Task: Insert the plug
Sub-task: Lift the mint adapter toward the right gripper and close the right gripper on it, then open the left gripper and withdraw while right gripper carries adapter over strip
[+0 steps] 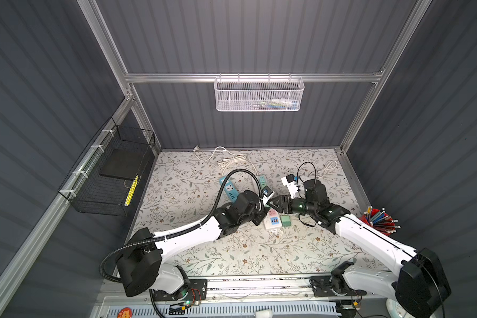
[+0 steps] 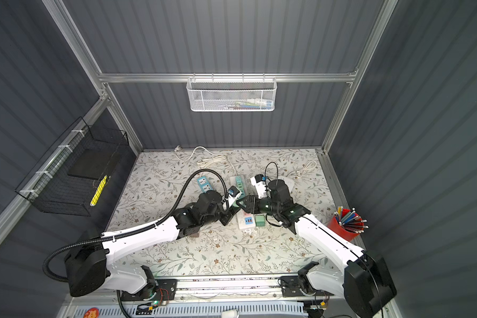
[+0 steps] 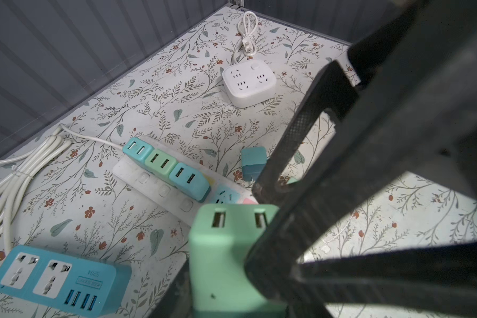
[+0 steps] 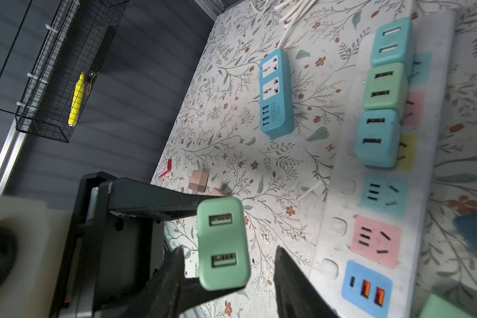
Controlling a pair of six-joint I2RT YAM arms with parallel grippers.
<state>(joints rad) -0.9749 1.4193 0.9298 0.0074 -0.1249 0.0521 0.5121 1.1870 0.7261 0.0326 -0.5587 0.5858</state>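
The mint-green USB charger plug (image 4: 223, 243) is held clear of the worktop (image 1: 232, 256), over the near stretch of the white power strip (image 4: 339, 209). Its two-port face is turned toward the right wrist camera and its prongs are hidden. Its long axis runs roughly along the strip.

A loose green charger (image 1: 285, 220) lies just beside the strip's near end. The pink socket (image 4: 375, 241) and light-blue socket (image 4: 384, 195) are free. Farther along, three plugged-in chargers (image 4: 384, 88) fill the next sockets.

Beyond these lie a teal power strip (image 1: 230, 190), a white socket cube (image 3: 248, 82) and a coiled white cord (image 1: 229, 161).

The left claw (image 4: 210, 247) is clenched on the plug's short ends. The right claw (image 1: 270, 203) straddles its long sides, its fingers (image 4: 287, 275) apart with a visible gap.
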